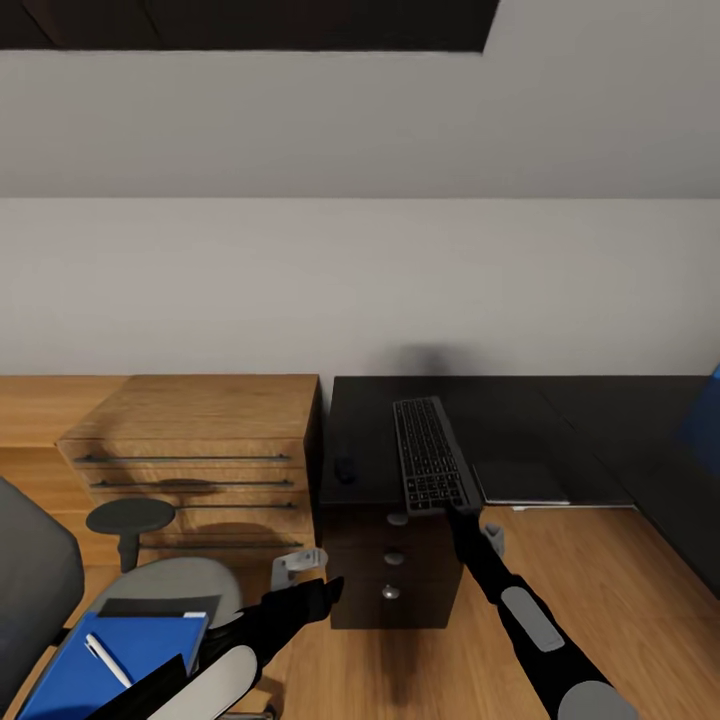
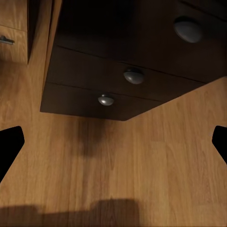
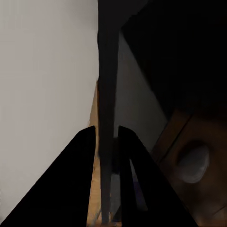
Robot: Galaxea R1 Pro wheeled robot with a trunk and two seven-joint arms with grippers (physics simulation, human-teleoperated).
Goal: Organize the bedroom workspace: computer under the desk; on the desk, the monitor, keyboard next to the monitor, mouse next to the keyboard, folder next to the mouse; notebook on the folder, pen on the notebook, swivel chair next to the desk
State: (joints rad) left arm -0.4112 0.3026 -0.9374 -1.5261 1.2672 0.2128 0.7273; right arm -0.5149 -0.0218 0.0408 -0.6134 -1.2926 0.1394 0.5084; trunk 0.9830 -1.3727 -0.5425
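Pinching the keyboard (image 1: 432, 453) by its near end, the right gripper (image 1: 461, 508) holds it up over the desk (image 1: 560, 420). The left gripper (image 1: 325, 590) hangs spread and empty, well below the desk.

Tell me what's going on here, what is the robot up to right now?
The right gripper is clamped on the near end of the keyboard, which is held raised above the black desk. The left gripper hangs open and empty above the floor by the dark drawers. The small black mouse sits on the desk to the keyboard's left. On the swivel chair lie the blue folder and the pen on it.
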